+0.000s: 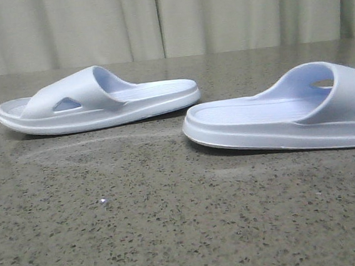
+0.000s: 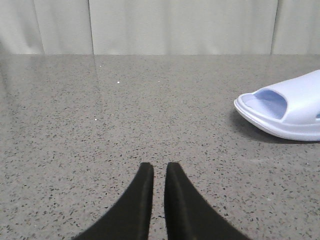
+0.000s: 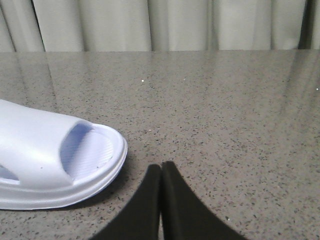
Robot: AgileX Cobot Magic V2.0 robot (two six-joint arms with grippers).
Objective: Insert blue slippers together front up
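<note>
Two pale lavender-blue slippers lie soles down and apart on the speckled stone table (image 1: 173, 221). The left slipper (image 1: 99, 99) lies sideways, further back. The right slipper (image 1: 289, 113) is nearer and cut off by the right edge. Neither gripper shows in the front view. In the left wrist view my left gripper (image 2: 156, 167) is empty, its black fingers a thin slit apart, above bare table with a slipper's toe end (image 2: 285, 107) off to one side. In the right wrist view my right gripper (image 3: 161, 166) is shut and empty, close beside a slipper's toe end (image 3: 55, 160).
A pale curtain (image 1: 166, 18) hangs behind the table's far edge. Grey speckled tabletop lies in front of both slippers and between them.
</note>
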